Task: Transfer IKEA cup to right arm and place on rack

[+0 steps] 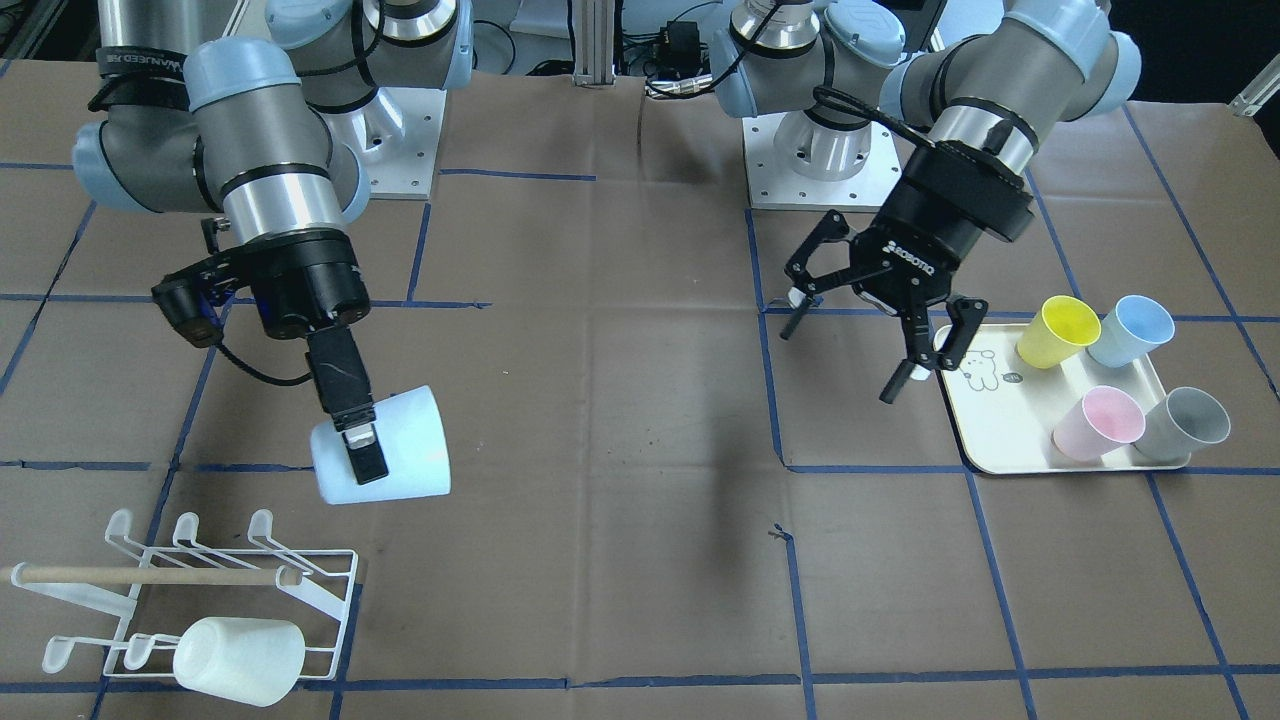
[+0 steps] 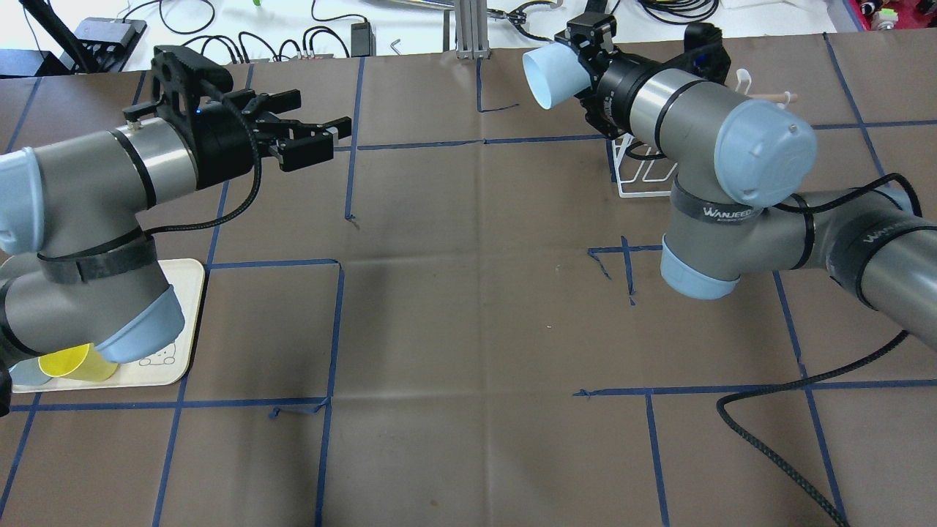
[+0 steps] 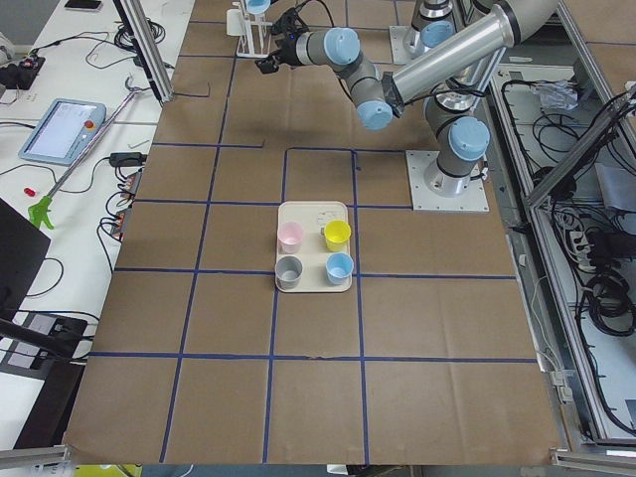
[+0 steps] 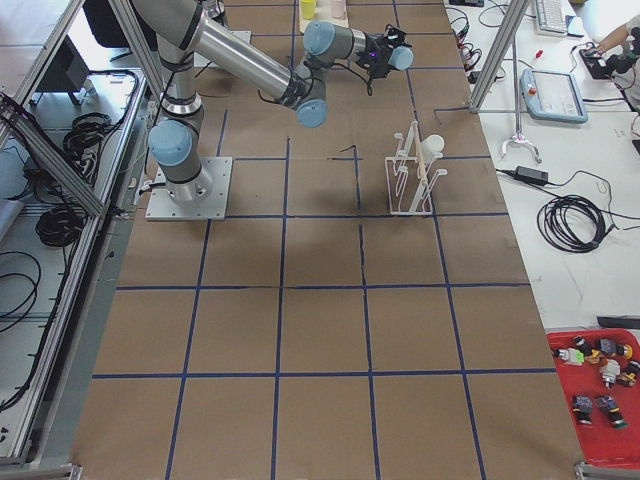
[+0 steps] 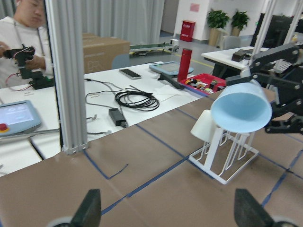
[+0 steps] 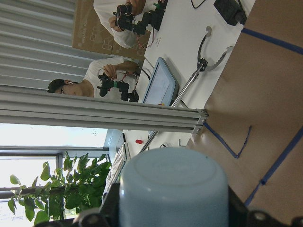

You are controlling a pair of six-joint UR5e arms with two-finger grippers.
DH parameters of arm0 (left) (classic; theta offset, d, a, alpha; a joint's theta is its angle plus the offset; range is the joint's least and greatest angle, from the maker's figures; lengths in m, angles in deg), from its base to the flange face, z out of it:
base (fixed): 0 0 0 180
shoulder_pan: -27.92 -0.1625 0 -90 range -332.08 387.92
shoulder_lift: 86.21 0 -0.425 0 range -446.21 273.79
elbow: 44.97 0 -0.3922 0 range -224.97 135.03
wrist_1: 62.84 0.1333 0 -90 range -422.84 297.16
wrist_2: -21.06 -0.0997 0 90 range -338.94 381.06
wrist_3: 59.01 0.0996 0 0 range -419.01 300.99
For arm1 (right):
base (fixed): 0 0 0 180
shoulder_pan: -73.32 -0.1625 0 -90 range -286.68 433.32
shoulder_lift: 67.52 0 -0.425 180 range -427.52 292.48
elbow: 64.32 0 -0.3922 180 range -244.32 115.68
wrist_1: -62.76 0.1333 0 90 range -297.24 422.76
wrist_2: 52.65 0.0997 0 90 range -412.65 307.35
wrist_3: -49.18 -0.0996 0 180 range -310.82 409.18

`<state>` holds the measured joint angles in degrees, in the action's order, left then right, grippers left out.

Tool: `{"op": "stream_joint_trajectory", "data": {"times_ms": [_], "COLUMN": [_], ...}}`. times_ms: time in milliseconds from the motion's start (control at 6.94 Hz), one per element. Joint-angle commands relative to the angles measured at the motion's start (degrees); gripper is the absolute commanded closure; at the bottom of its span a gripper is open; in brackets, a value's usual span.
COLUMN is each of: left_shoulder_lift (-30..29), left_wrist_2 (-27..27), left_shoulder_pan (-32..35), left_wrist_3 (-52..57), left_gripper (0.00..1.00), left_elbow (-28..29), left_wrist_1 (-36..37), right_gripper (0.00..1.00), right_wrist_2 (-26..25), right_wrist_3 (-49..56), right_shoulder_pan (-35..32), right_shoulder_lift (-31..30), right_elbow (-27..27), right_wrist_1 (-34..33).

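the right gripper (image 1: 366,452), left of centre in the front-facing view, is closed across the body of a pale blue cup (image 1: 400,445) near its base. one finger shows on the outside and the other is hidden behind the cup. the cup hangs on its side above the brown paper surface (image 1: 620,400), with its mouth pointing away from the wrist. that grip likely leaves the opening free to slip over a prong. the rack (image 1: 300,575) sits near it in the lower left corner. it is thin white wire with loop-tipped prongs and a pale wooden dowel across it, and a white cup (image 1: 238,660) is on its front row.

the left gripper (image 1: 838,360), right of centre, is spread wide and holds nothing, so the hand-over looks done. it hovers by the edge of a cream tray (image 1: 1000,430) holding four more cups. all the cups are smooth, matte and tapered, probably light plastic.
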<state>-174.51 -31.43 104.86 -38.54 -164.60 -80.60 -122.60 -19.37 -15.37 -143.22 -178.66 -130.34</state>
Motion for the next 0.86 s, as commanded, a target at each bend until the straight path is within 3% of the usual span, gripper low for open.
{"op": "stream_joint_trajectory", "data": {"times_ms": [0, 144, 288, 432, 576, 720], "left_shoulder_lift": [0.67, -0.20, -1.25, -2.22, -2.49, -2.32], "left_wrist_2": [-18.45, -26.80, -34.19, -38.01, -38.48, -38.57], "left_shoulder_pan": [1.79, 5.11, 8.89, 11.10, 11.21, 11.30], "left_wrist_3": [-8.31, -13.65, -18.67, -20.63, -20.74, -20.74], "left_gripper": [0.01, 0.01, 0.01, 0.01, 0.01, 0.01], "left_elbow": [11.47, 15.88, 19.31, 23.35, 25.57, 25.41], "left_wrist_1": [-27.44, -38.47, -48.41, -57.47, -63.65, -64.50], "right_gripper": [0.90, 0.91, 0.91, 0.91, 0.91, 0.91], "right_wrist_2": [-3.95, -9.45, -10.90, -10.83, -10.91, -10.83], "right_wrist_3": [12.85, 20.49, 32.14, 41.30, 48.35, 55.73], "right_shoulder_pan": [4.56, 6.32, 8.16, 9.92, 11.33, 11.87], "right_shoulder_lift": [2.04, 3.96, 6.59, 8.70, 10.47, 12.83], "right_elbow": [2.45, 4.38, 6.40, 8.94, 11.49, 15.17], "right_wrist_1": [-1.22, -1.22, -1.31, -1.31, -1.40, -2.44]}}
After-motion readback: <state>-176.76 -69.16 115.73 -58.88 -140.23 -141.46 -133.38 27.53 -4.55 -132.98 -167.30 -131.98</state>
